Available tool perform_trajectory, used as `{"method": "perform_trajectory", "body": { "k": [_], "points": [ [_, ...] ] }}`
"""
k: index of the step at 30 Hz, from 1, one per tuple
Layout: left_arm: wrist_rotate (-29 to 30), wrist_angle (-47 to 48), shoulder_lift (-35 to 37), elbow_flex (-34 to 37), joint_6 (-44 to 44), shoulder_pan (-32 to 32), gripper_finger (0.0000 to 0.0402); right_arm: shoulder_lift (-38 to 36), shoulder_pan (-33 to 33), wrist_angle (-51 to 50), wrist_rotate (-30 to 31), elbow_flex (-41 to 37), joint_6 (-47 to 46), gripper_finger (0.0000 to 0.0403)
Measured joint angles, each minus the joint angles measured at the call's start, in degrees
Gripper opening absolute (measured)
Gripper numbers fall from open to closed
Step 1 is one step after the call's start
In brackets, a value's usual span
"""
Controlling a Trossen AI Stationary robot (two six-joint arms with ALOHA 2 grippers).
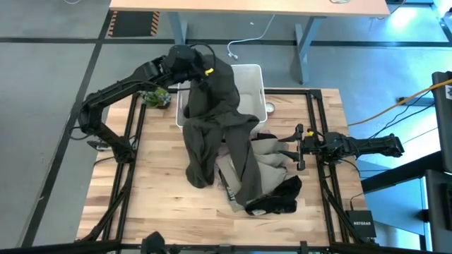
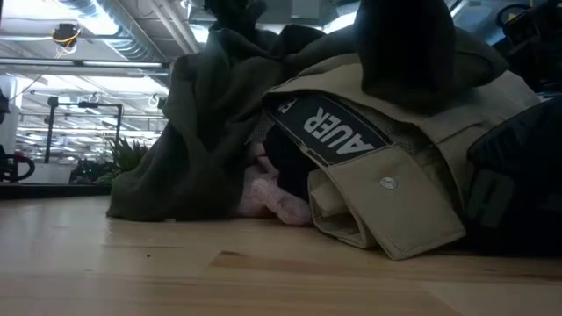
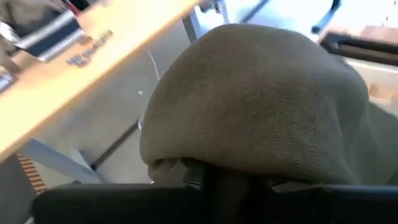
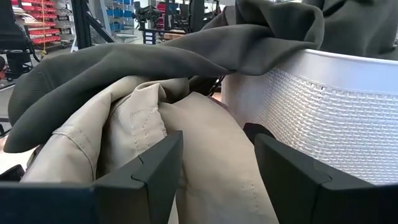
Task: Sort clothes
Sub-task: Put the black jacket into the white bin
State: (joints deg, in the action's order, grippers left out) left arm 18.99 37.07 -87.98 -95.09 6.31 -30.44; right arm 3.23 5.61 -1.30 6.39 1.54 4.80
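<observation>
Garment in grip: left gripper (image 1: pixel 200 73) is clamped on the top of the large olive-grey garment (image 1: pixel 215 116), lifted above the far end of the white bin (image 1: pixel 256 83); in the left wrist view the cloth (image 3: pixel 261 106) bulges over the fingers and hides them.
Drape: from that gripper the olive-grey garment hangs down across the bin's rim and trails onto the wooden table (image 1: pixel 148 183), its folds spreading over the pile below.
Right gripper: right gripper (image 1: pixel 299 147) sits low at the pile's edge, fingers (image 4: pixel 155 171) spread apart with nothing between them, pointed at the beige-tan garment (image 4: pixel 186 143) just ahead; the bin's mesh wall (image 4: pixel 323 118) stands close beside it.
Pile: beige-tan garment (image 1: pixel 268 159) lies on the table directly in front of the right gripper, partly under the olive-grey cloth; black garment (image 1: pixel 279 197) rests at the near end of the pile, touching the beige one.
Low view: pale pink garment (image 2: pixel 263 197) peeks out at table level, tucked beneath the olive-grey and beige layers.
Beyond left gripper: small green plant (image 1: pixel 157 97) sits on the table beside the bin.
</observation>
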Motion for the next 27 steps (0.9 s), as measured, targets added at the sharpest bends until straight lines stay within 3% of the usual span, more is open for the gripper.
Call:
{"method": "perform_trajectory", "body": {
  "k": [10,17,22,27],
  "points": [
    [-1.1,-1.7,-4.1,0.0,-2.9,-3.7,0.0148,0.0,0.0,0.0,0.0,0.0,0.0,0.0218],
    [-1.0,3.7,-1.5,-0.4,-4.3,-3.5,0.0210,0.0,0.0,0.0,0.0,0.0,0.0,0.0218],
    [-1.9,6.3,4.6,-0.8,-6.4,1.3,0.0222,0.0,0.0,0.0,0.0,0.0,0.0,0.0218],
    [-2.1,2.9,10.3,4.3,-6.9,10.8,0.0215,0.0,0.0,0.0,0.0,0.0,0.0,0.0218]
  ]
}}
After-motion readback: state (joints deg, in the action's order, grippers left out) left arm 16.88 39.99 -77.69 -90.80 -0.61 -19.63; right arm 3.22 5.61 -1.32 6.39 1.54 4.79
